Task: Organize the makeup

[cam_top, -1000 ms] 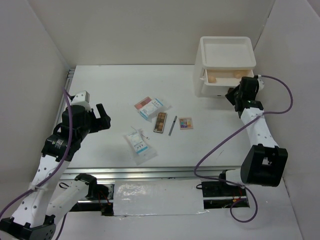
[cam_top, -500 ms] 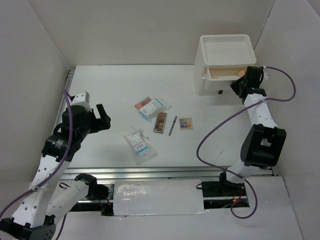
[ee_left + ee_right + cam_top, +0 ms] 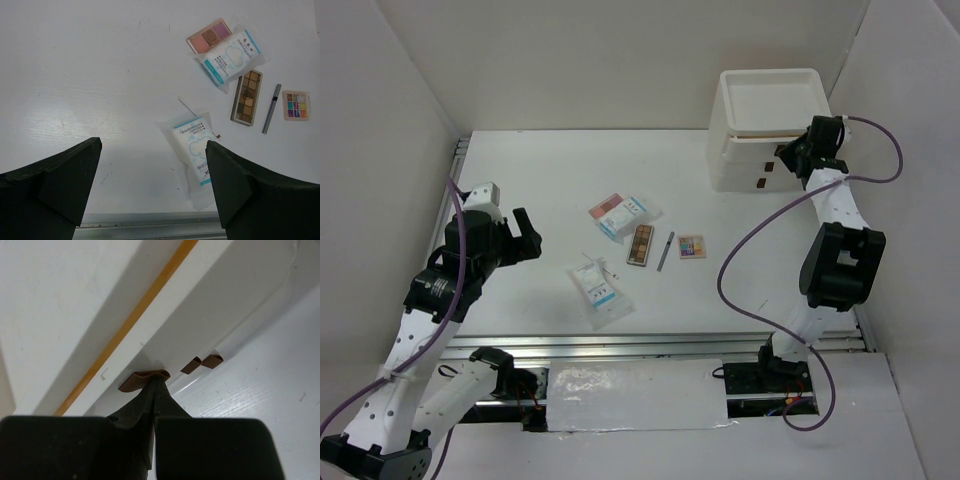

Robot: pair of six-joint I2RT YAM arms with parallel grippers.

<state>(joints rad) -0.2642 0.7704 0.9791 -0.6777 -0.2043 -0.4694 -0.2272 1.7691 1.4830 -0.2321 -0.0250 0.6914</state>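
The makeup lies mid-table: a pink compact (image 3: 607,206), a white-and-blue sachet (image 3: 632,215), a brown palette (image 3: 641,244), a grey pencil (image 3: 665,250), a multicoloured palette (image 3: 692,246) and a second sachet (image 3: 597,285). The left wrist view shows the compact (image 3: 210,36), sachets (image 3: 229,56) (image 3: 195,147), brown palette (image 3: 246,97), pencil (image 3: 271,108) and multicoloured palette (image 3: 296,105). My left gripper (image 3: 525,235) (image 3: 152,190) is open and empty, left of them. My right gripper (image 3: 782,160) (image 3: 157,382) is shut, its tips against the upper drawer's brown tab (image 3: 145,379). No sponges show.
The white stacked drawer unit (image 3: 760,140) stands at the back right with the upper drawer slightly open, the two lower drawers closed and an open tray on top. Two more brown tabs mark the lower drawers. White walls enclose the table; a metal rail runs along the near edge.
The upper drawer, open with sponges showing a second ago, is now nearly closed. My right gripper moved back toward the unit with the drawer front. The left arm has not moved.
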